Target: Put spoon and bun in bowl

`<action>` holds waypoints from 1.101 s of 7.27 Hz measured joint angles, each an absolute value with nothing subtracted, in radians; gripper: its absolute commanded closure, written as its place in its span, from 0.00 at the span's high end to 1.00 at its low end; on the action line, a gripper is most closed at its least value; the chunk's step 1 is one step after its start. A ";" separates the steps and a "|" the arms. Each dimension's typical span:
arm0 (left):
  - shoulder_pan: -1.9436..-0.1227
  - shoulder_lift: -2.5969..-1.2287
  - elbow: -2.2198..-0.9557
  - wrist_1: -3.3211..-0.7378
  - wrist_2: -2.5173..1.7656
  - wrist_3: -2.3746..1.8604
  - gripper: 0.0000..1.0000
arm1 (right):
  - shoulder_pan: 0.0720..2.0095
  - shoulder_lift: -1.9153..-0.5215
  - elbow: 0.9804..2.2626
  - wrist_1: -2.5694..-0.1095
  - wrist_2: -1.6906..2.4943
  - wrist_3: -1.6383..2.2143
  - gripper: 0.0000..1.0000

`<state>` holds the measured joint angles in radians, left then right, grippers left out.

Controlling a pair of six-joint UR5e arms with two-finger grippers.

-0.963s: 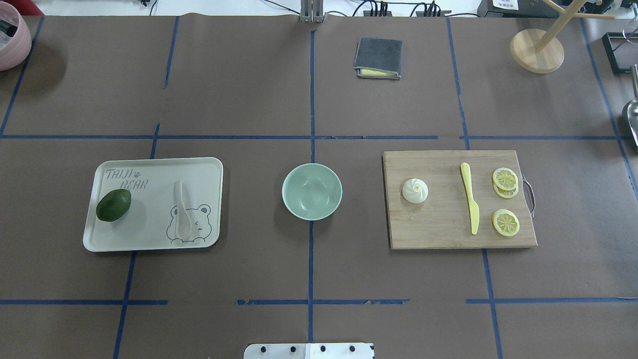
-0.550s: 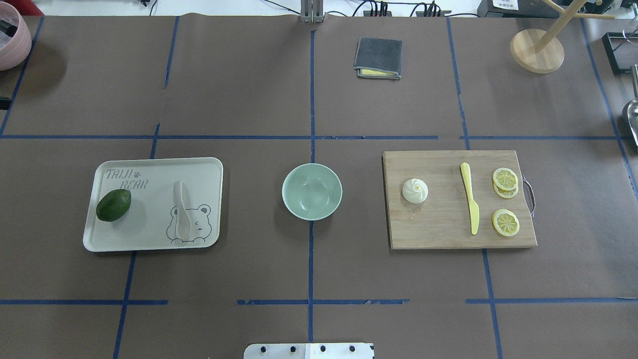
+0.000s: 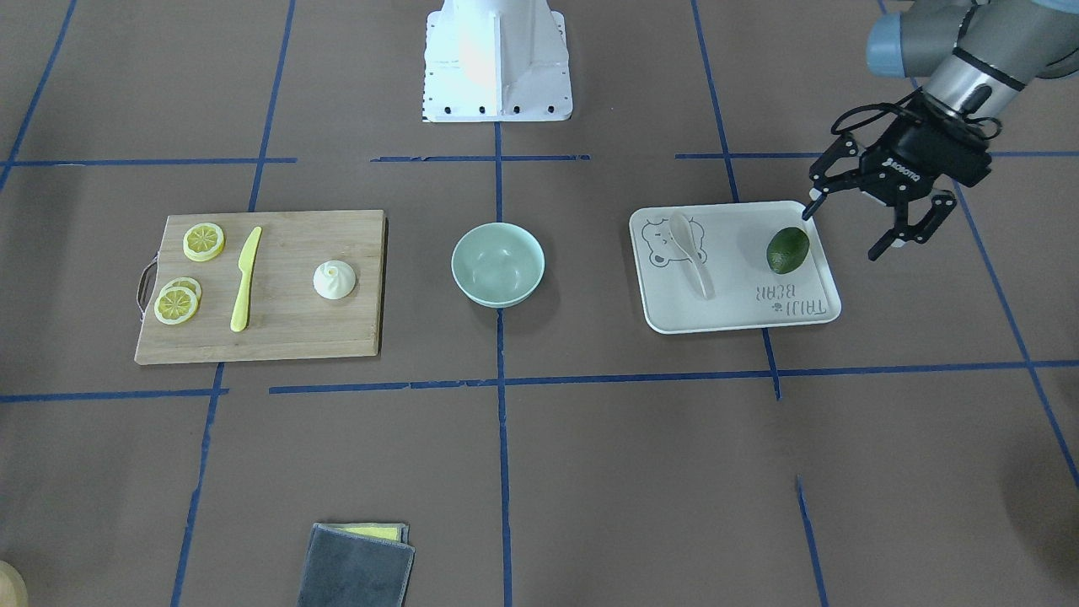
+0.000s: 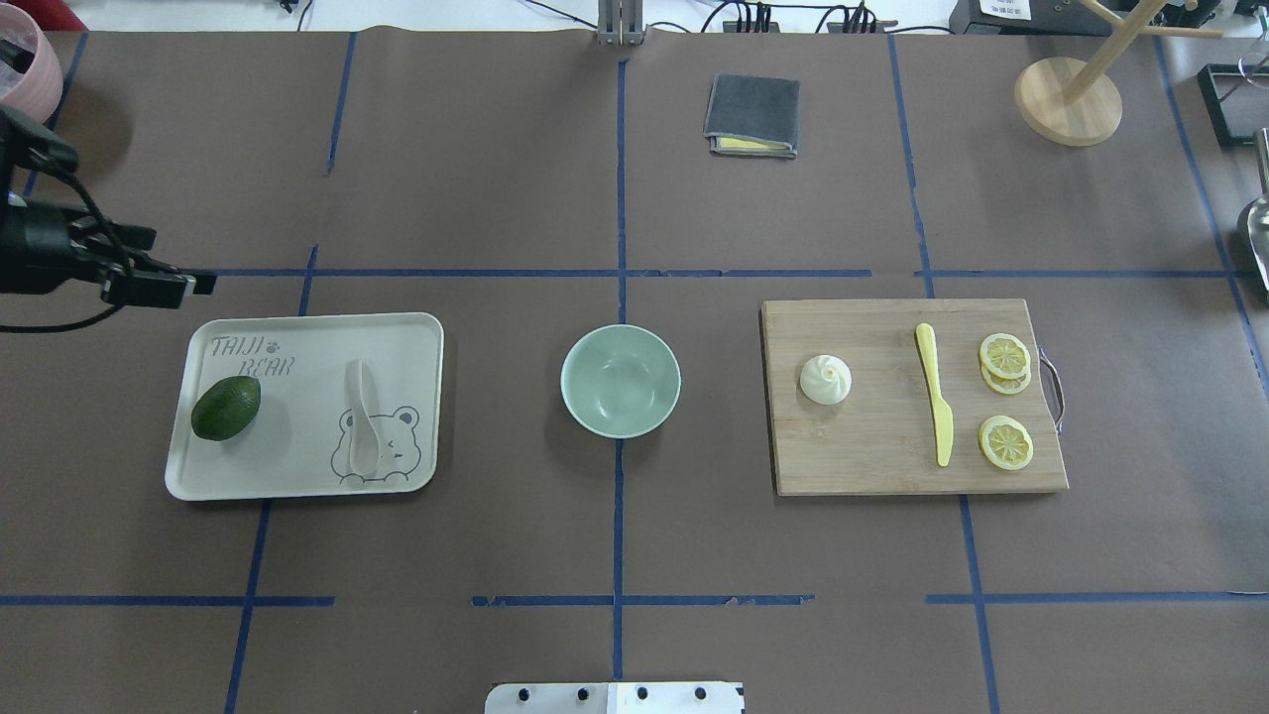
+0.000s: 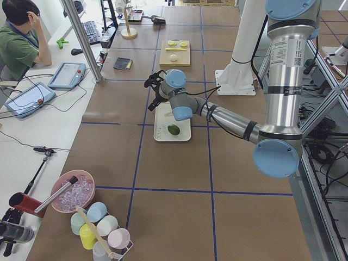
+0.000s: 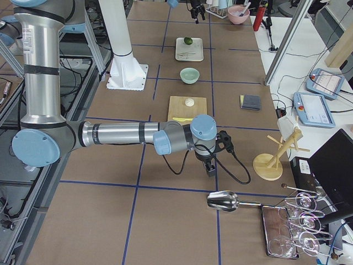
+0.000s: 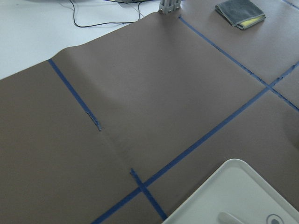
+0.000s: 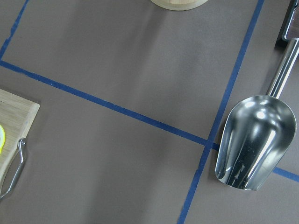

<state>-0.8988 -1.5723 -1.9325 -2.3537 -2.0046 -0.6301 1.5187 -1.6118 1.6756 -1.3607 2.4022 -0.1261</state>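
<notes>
The off-white spoon (image 4: pixel 362 421) lies on the white bear-printed tray (image 4: pixel 297 461), handle pointing away from the robot; it also shows in the front view (image 3: pixel 693 253). The white swirled bun (image 4: pixel 825 379) sits on the wooden cutting board (image 4: pixel 872 451). The mint-green bowl (image 4: pixel 621 382) stands empty between them. My left gripper (image 3: pixel 843 234) is open and empty, hovering beyond the tray's far left corner near the avocado (image 3: pixel 787 249). My right gripper (image 6: pixel 211 168) shows only in the right side view, right of the board; it is open.
A yellow plastic knife (image 4: pixel 935 407) and lemon slices (image 4: pixel 1005 442) lie on the board. A folded grey cloth (image 4: pixel 752 114) lies at the back centre, a wooden stand (image 4: pixel 1068 99) at the back right. A metal scoop (image 8: pixel 254 140) lies under the right wrist.
My left arm has come into the overhead view from the left edge, now near the tray's far left corner. Spoon, bun and bowl have not moved.
</notes>
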 measured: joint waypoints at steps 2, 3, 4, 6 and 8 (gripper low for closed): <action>-0.761 -1.594 -1.949 -2.211 -1.843 -0.815 0.95 | 1.519 -1.614 1.675 -1.361 2.402 -0.126 1.00; -0.706 -1.635 -1.944 -2.116 -1.793 -0.914 0.83 | 1.519 -1.615 1.673 -1.361 2.402 -0.126 1.00; -0.651 -1.686 -1.926 -2.041 -1.746 -1.022 0.76 | 1.519 -1.616 1.672 -1.361 2.402 -0.126 1.00; -0.563 -1.763 -1.861 -1.986 -1.685 -1.182 0.72 | 1.519 -1.617 1.670 -1.361 2.401 -0.127 1.00; -0.537 -1.780 -1.819 -1.978 -1.654 -1.214 0.72 | 1.519 -1.617 1.670 -1.361 2.401 -0.127 1.00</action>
<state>-0.5368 -1.7802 -1.8185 -1.9782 -1.6538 -1.2142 1.5187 -1.6168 1.6699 -1.3606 2.4008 -0.1272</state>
